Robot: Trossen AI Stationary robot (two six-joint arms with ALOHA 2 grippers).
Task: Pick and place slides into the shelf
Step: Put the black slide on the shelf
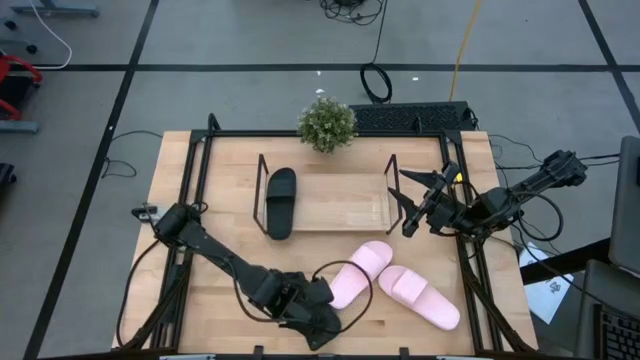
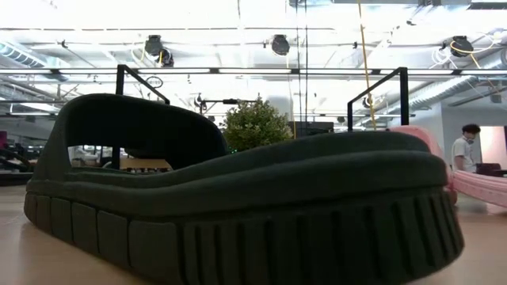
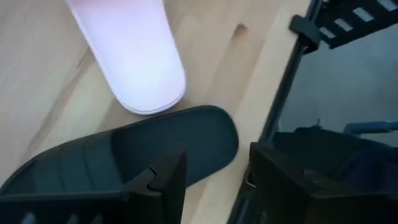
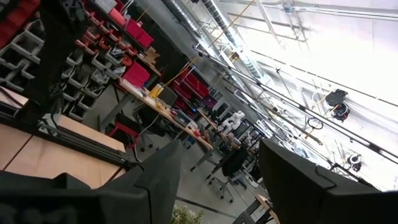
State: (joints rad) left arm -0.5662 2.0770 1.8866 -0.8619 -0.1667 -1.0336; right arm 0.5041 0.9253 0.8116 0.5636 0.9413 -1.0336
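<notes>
I see the table (image 1: 180,200) with the shelf (image 1: 330,205) at twelve o'clock, one black slide (image 1: 281,202) already standing in its left end. Two pink slides (image 1: 358,272) lie at five o'clock, waiting. My left gripper (image 3: 214,186) reaches to six o'clock, jaws part open above the second black slide (image 3: 124,155), not yet pinching. The right gripper (image 1: 412,205) hovers at three, jaws wide.

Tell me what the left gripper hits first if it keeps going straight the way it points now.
Most likely the black slide at the table's near edge: the left gripper sits right over it, one finger already above its sole. Depth is unclear.
</notes>
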